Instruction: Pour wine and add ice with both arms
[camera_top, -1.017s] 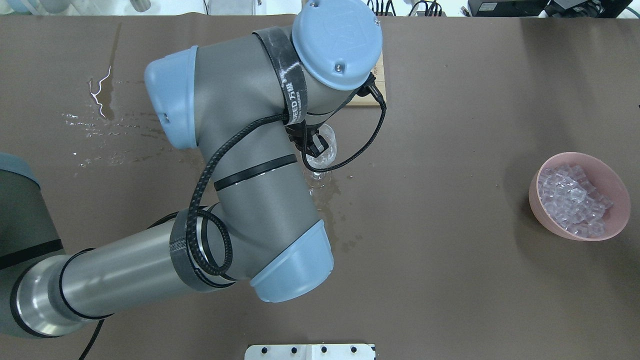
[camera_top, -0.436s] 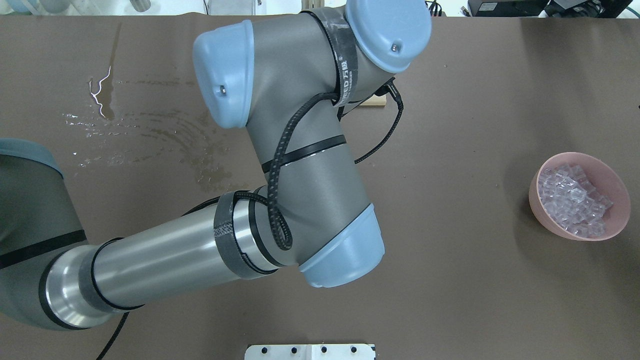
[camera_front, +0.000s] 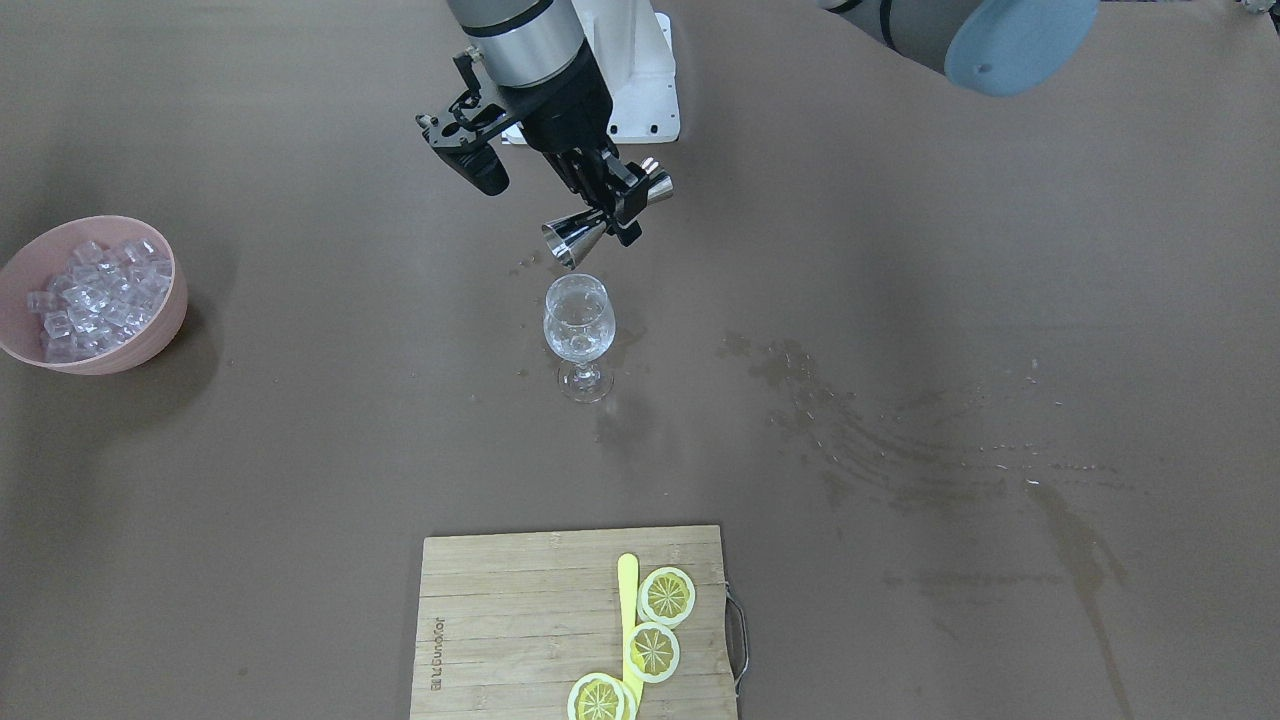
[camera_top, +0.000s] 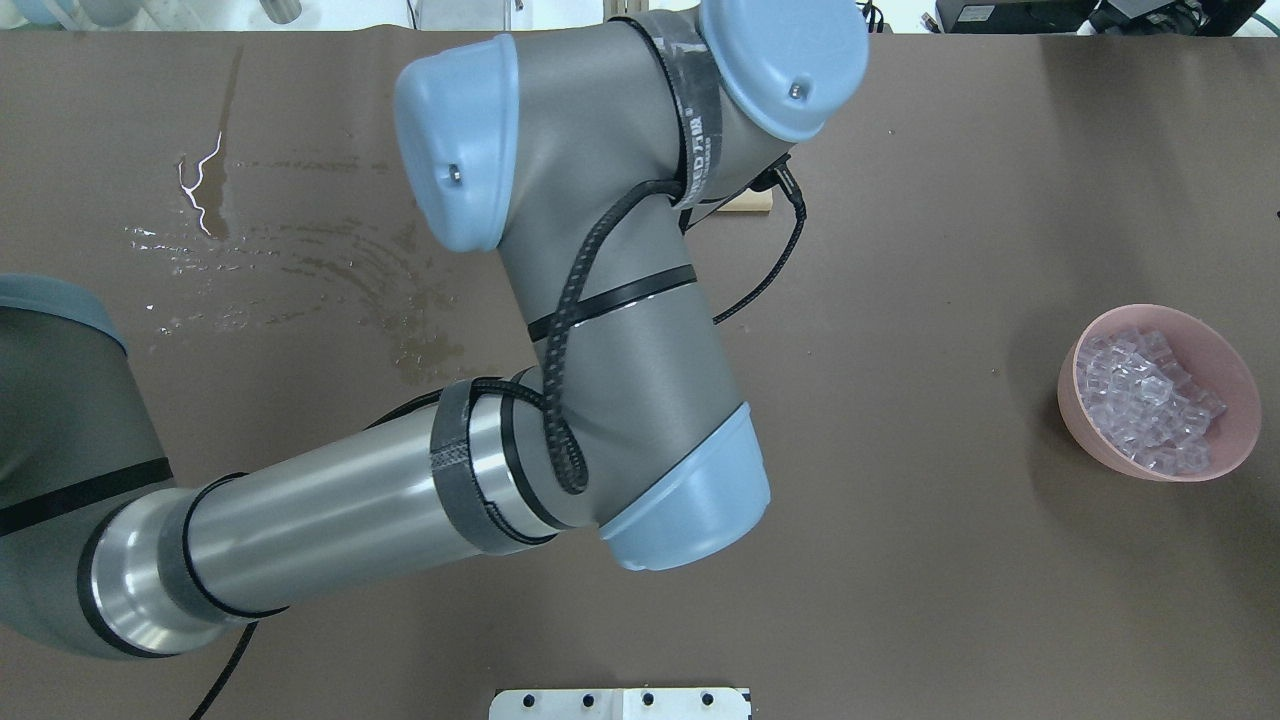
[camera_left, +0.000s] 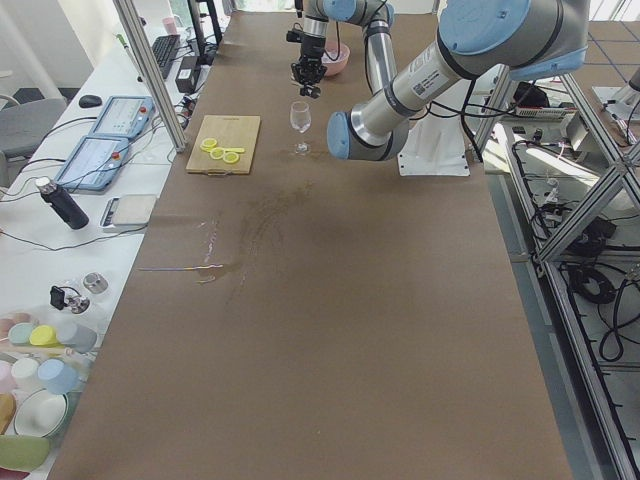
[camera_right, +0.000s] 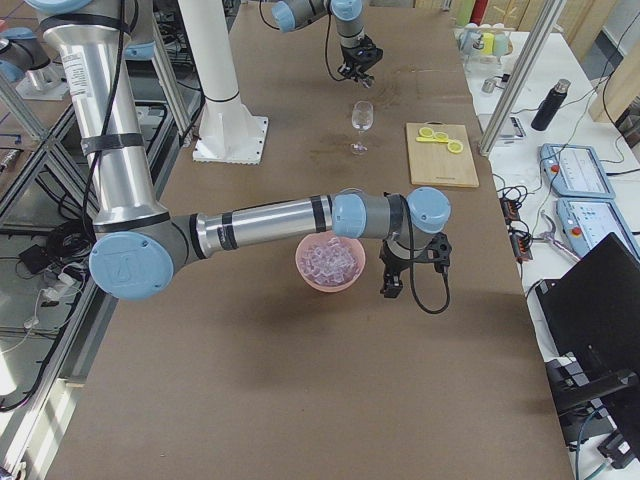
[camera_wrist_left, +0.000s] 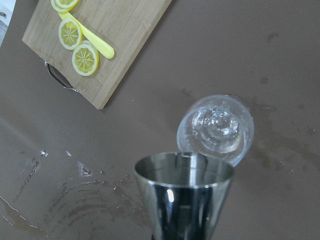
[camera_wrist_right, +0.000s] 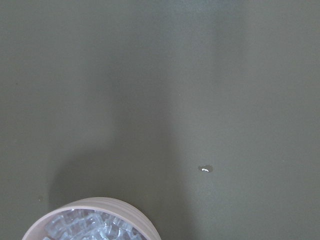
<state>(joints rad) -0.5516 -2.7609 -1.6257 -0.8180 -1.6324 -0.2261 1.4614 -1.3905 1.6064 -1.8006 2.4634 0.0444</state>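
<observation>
Close by the right gripper, which is empty, though whether it is open I cannot tell, the ice sits heaped in a pink bowl, while the left gripper clamps a steel jigger at its waist, tilted mouth-down just above the wine glass.

Jigger: polished, mirror-bright metal. Wine glass: clear, glossy glass. Cutting board: matt pale wood. Table cover: matt brown.

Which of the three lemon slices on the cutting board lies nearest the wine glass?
The lemon slice at the row's end facing the wine glass; the other two sit farther back along the cutting board.
</observation>
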